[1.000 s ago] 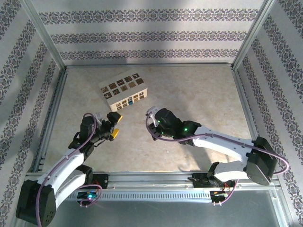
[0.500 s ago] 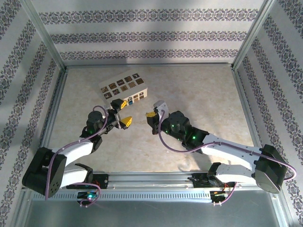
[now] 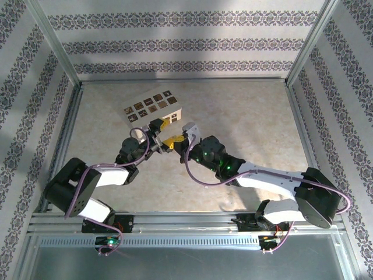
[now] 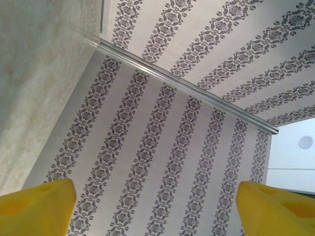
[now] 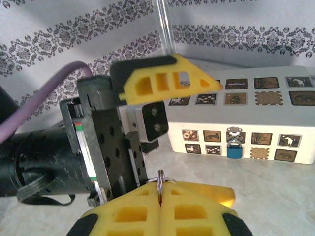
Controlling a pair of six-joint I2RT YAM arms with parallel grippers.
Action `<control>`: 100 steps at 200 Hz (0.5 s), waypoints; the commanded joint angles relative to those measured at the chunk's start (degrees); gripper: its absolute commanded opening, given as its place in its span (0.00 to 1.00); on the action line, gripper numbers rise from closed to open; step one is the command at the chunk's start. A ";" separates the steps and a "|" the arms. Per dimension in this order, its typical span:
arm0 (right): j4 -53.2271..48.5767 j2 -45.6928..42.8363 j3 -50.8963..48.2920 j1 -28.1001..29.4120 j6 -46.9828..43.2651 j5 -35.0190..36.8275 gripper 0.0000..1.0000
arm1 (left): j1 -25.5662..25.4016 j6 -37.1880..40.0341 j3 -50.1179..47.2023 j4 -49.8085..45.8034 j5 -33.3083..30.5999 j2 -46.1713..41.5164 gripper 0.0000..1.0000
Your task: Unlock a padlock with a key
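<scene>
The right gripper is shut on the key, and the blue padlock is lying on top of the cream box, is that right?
Not quite. The padlock isn't on top of the box; it hangs on the box's front face, as the right wrist view shows. The right gripper is indeed shut on the key.

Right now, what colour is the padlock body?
Blue. The padlock shows best in the right wrist view.

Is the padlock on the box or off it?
On: the blue padlock hangs from the latch on the cream box's front face.
</scene>
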 commanded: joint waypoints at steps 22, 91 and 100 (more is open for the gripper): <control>3.86 2.50 2.42 -0.38 0.33 0.12 0.00 | -2.53 -1.72 2.36 8.84 -2.51 3.03 0.78; 4.38 4.27 1.98 -0.91 0.53 2.05 0.00 | -3.06 -0.22 1.60 6.43 -3.69 1.88 0.59; 4.47 4.28 1.81 -1.00 0.67 2.02 0.00 | -3.02 -0.10 1.60 6.18 -3.63 1.85 0.57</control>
